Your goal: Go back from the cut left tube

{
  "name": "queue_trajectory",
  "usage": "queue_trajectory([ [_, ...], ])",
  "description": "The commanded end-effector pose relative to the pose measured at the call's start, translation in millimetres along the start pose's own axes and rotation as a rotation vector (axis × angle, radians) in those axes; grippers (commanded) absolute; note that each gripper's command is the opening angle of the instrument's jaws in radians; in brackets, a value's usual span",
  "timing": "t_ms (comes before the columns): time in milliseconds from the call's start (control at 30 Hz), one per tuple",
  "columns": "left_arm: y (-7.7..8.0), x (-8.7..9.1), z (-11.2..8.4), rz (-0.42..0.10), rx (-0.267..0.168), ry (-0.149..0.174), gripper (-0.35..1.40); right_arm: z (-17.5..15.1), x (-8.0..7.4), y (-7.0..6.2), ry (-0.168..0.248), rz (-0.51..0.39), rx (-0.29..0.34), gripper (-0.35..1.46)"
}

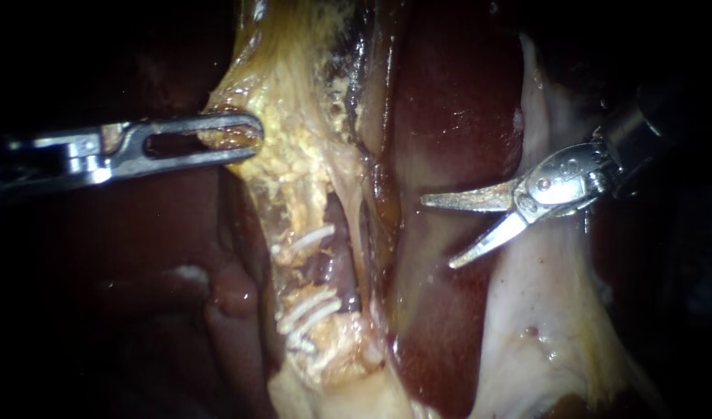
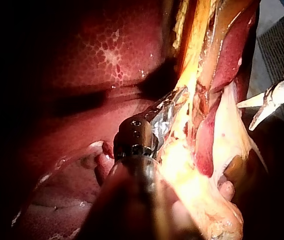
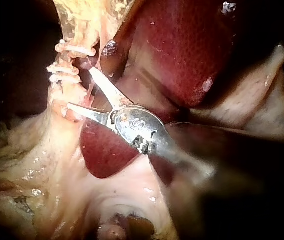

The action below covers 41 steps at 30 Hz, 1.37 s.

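The left tube (image 1: 330, 203) runs down the yellow fatty tissue, with white clips (image 1: 305, 239) above and more clips (image 1: 309, 310) below a dark gap. My right instrument (image 1: 437, 233) comes in from the right with two curved blades open. It hangs over the liver (image 1: 457, 101), a short way right of the tube and touching nothing. In the right wrist view its blades (image 3: 79, 88) point toward the clips (image 3: 74, 49) and lie close beside them. My left instrument (image 1: 232, 136) holds the yellow tissue (image 1: 294, 155) up and left, jaws shut on its edge (image 2: 176, 100).
Pale membrane (image 1: 542, 310) hangs below my right instrument. A thin pale strand (image 1: 364, 225) runs just right of the clipped tube. Dark liver (image 2: 97, 55) fills the space beside my left instrument's shaft. My right instrument's blades (image 2: 244, 117) also show in the left wrist view.
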Motion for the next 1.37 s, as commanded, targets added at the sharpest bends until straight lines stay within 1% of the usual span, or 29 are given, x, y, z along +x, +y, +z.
queue_trajectory([
  [33, 0.2, 0.1, 0.5, 0.001, -0.005, 0.006, -0.35, -0.1, -0.1, 0.0, -0.001, 0.002, -0.004, 1.41],
  [167, 0.9, 0.5, 2.3, -0.001, -0.008, 0.015, -0.35, -0.4, -0.2, -0.1, -0.006, -0.003, -0.015, 1.41],
  [300, 1.2, 1.0, 3.9, 0.003, -0.014, 0.026, -0.35, -0.6, -0.3, -0.3, -0.012, -0.001, -0.027, 1.40],
  [400, 1.4, 1.3, 4.6, 0.005, -0.017, 0.030, -0.35, -0.7, -0.3, -0.4, -0.015, 0.003, -0.036, 1.40],
  [667, 1.5, 1.3, 4.9, 0.005, -0.016, 0.030, -0.35, -1.0, -0.4, -0.6, -0.013, 0.012, -0.046, 1.40],
  [933, 1.9, 1.6, 5.6, 0.003, -0.028, 0.038, -0.35, -1.2, -0.5, -0.8, -0.010, 0.017, -0.047, 1.40],
  [1367, 1.9, 1.6, 5.6, 0.003, -0.025, 0.040, -0.35, -1.3, -0.5, -0.9, -0.005, 0.018, -0.051, 1.41],
])
